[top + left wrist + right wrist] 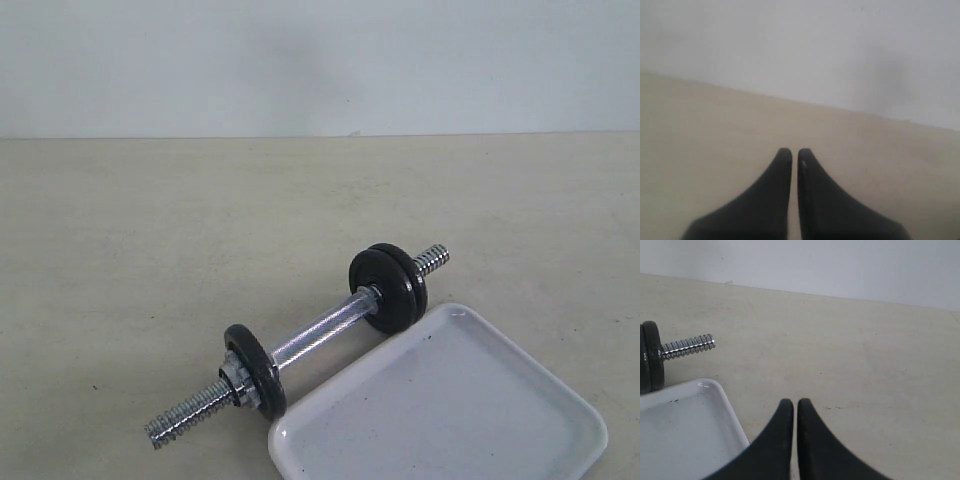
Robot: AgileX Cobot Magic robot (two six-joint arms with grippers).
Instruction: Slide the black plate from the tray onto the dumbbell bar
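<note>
The dumbbell bar lies slantwise on the table, chrome, with threaded ends. Two black discs sit pressed together near its far end. A third black disc sits near its near end, against a silver nut. I cannot tell which disc is the black plate. The white tray beside the bar holds nothing. My right gripper is shut on nothing above the table beside the tray's corner. My left gripper is shut on nothing over bare table. Neither gripper shows in the exterior view.
The right wrist view shows the bar's far threaded end sticking out past the paired discs. A pale wall rises behind the beige table.
</note>
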